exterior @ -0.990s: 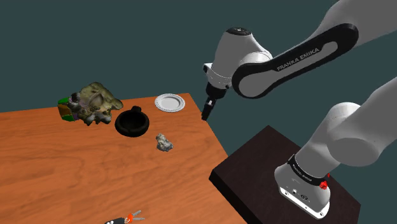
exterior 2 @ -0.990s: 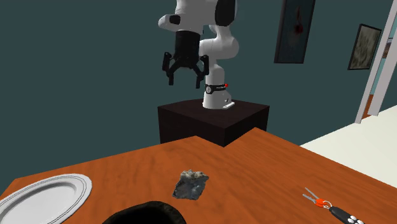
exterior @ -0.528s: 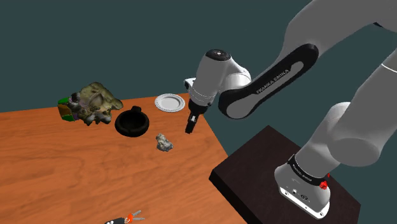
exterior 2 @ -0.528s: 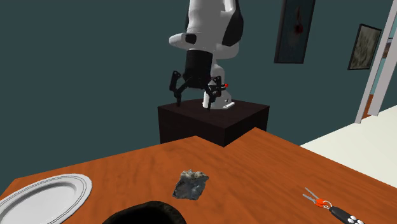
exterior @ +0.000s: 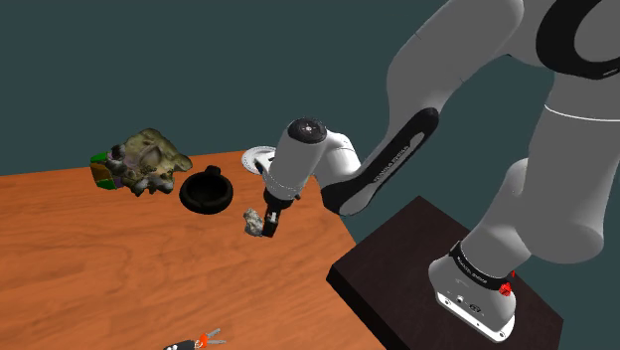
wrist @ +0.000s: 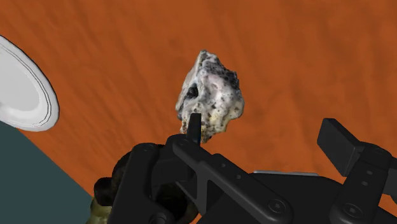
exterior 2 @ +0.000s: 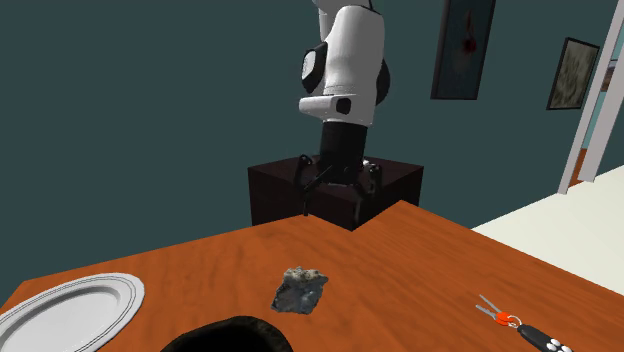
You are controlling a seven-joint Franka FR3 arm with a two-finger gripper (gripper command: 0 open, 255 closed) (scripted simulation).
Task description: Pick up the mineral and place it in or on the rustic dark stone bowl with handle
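The mineral (exterior: 253,221), a small grey-white speckled lump, lies on the orange wooden table (exterior: 119,268). It lies a little toward the stand from the dark stone bowl with handle (exterior: 207,191). My gripper (exterior: 268,227) hangs low right beside the mineral, on the shoulder view's right of it. Across the table, the gripper (exterior 2: 335,200) stands open above the table's far edge, with the mineral (exterior 2: 300,288) and the bowl's rim (exterior 2: 225,335) nearer the camera. The wrist view has the mineral (wrist: 212,98) just ahead of one fingertip (wrist: 194,124), not between the fingers, and the gripper (wrist: 264,137) holds nothing.
A white plate (exterior: 254,157) sits behind the bowl near the table's edge, also seen as plate (exterior 2: 70,308) and plate (wrist: 22,89). A lumpy olive-brown object (exterior: 144,161) lies beyond the bowl. Keys with a red tag (exterior 2: 520,325) lie at the table's near side. The dark stand (exterior: 437,288) adjoins the table.
The arm has swung down and toward the shoulder view's left, from above the table's edge to just beside the mineral. The fingers have stayed open; nothing on the table moved.
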